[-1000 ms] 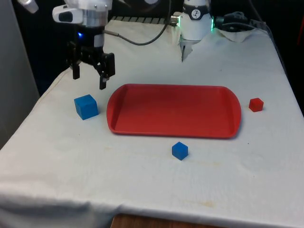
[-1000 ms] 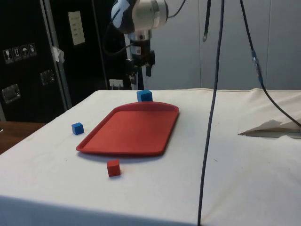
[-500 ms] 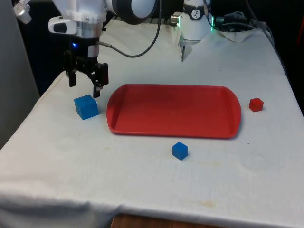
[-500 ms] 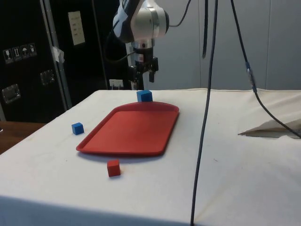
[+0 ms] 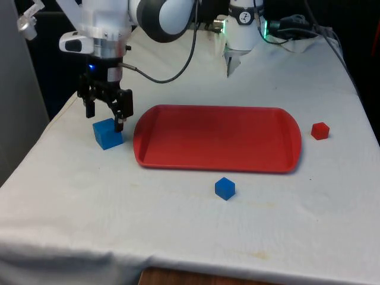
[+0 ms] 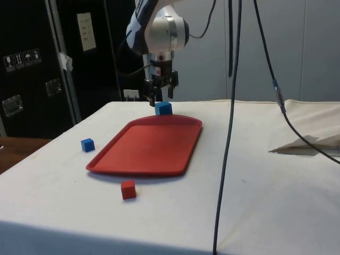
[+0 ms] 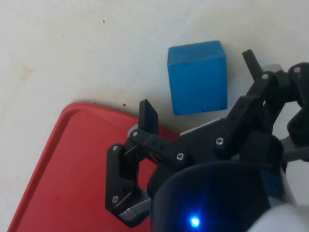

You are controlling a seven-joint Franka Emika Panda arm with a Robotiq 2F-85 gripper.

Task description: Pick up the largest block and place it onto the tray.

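Lowered since the earlier frames: black two-finger gripper point(image 5: 104, 116), now set just above the large blue cube-shaped block point(image 5: 107, 133), where before it was held higher. Fingers are seen spread apart, nothing grasped between them; one finger point(image 7: 148, 117) is seen on each side of the block's position in the wrist view point(image 7: 197, 77).

Large blue block: resting on the white tablecloth point(image 5: 178, 237), just beside the short end of the red plastic tray point(image 5: 217, 139) at the front view's left, not on it.

Small blue cube point(image 5: 225, 188): on the cloth, near the tray's near long edge.

Small red cube point(image 5: 320, 130): on the cloth, beside the tray's end at the front view's right.

Tray: nothing is carried on it.
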